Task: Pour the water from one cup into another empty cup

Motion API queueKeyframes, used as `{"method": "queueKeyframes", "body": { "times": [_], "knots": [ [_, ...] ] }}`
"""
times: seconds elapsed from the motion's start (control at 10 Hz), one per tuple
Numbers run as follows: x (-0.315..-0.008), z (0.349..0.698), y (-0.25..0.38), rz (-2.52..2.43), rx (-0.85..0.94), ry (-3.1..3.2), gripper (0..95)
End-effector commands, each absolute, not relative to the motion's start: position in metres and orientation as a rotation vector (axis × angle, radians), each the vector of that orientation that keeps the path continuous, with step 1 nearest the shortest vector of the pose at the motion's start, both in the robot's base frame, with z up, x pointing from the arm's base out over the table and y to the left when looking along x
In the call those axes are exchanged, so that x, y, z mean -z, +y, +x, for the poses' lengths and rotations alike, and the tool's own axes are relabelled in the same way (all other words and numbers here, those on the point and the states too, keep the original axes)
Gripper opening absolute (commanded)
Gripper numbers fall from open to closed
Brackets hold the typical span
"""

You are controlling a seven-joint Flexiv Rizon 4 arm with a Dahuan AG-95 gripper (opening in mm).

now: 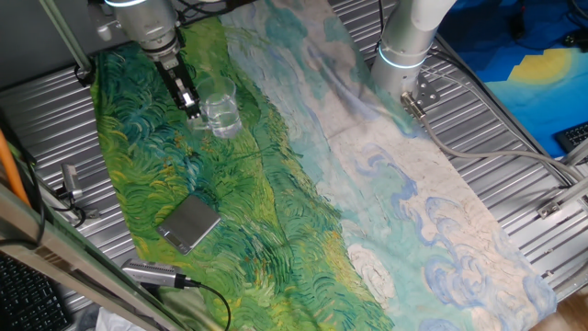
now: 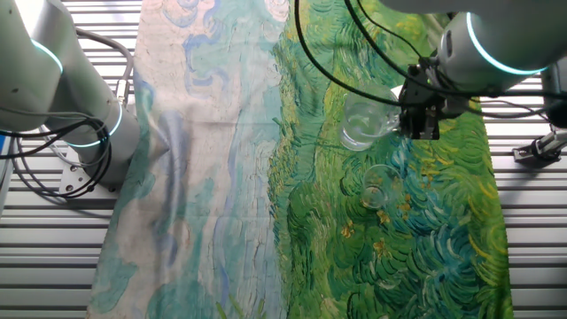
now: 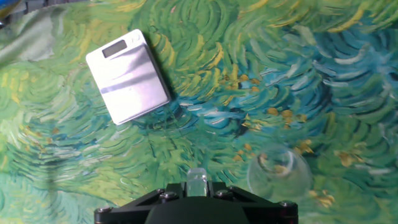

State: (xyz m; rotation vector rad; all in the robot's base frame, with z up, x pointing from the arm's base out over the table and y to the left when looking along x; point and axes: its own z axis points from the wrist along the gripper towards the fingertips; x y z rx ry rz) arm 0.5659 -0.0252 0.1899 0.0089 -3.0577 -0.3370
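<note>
A painted green-and-blue cloth (image 1: 276,202) covers the slatted table. The gripper (image 2: 416,120), clamped on the water-filled glass cup (image 2: 361,127), holds it raised above the empty cup (image 2: 376,186), ready for tipping.

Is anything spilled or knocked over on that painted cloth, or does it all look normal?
No spill shows. The end effector holds one glass cup in the air, about upright above the second cup, which stands upright on the cloth. That lift looks deliberate, for pouring.
</note>
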Motion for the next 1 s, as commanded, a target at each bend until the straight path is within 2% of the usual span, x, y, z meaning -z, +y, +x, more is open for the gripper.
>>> {"method": "queueKeyframes", "body": {
  "times": [0.1, 1.0],
  "knots": [
    [-0.185, 0.567, -0.022, 0.017, 0.382, -3.057, 0.0],
    [-0.165, 0.583, -0.016, 0.061, 0.512, -3.046, 0.0]
  ]
}}
